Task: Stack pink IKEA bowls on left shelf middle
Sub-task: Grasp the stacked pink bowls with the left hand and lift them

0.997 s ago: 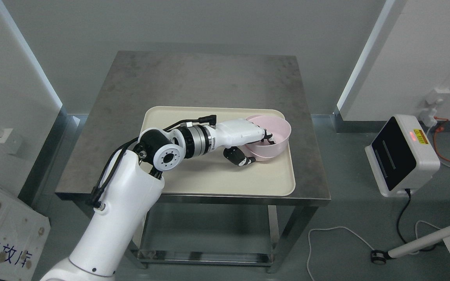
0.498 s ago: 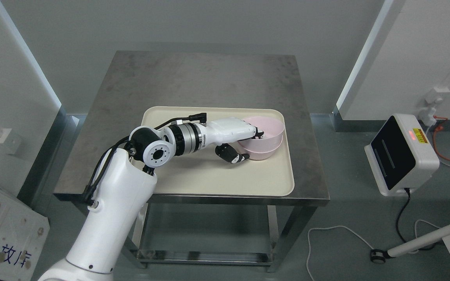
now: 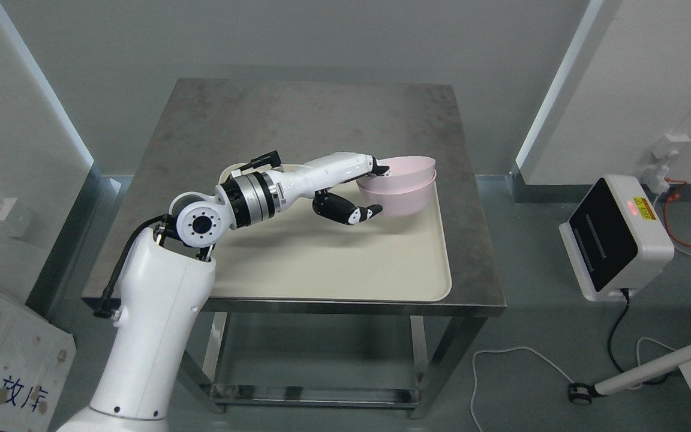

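Nearest the camera, the robot's white left arm [image 3: 147, 336] rises from the lower left and reaches across the cream rectangular plastic tray [image 3: 333, 264] that sits on the grey steel table [image 3: 297, 120]. Past the elbow joint, the left hand [image 3: 364, 189] grips the near-left rim of two nested pale pink plastic bowls [image 3: 399, 183]: the fingers [image 3: 378, 169] hook over the rim into the upper bowl while the black-tipped thumb [image 3: 360, 213] presses against the outer wall below, a pinch on the stack's edge. The bowls lie at the hand's far right side, over the tray's far right corner, and appear lifted clear of the tray, though whether the lower bowl's foot has fully left the surface is hard to tell.

Judging by this, the nesting looks done and the pair is in hand; carrying it to the left shelf's middle level is all still to come, and no shelf shows in view. Only this arm is visible.
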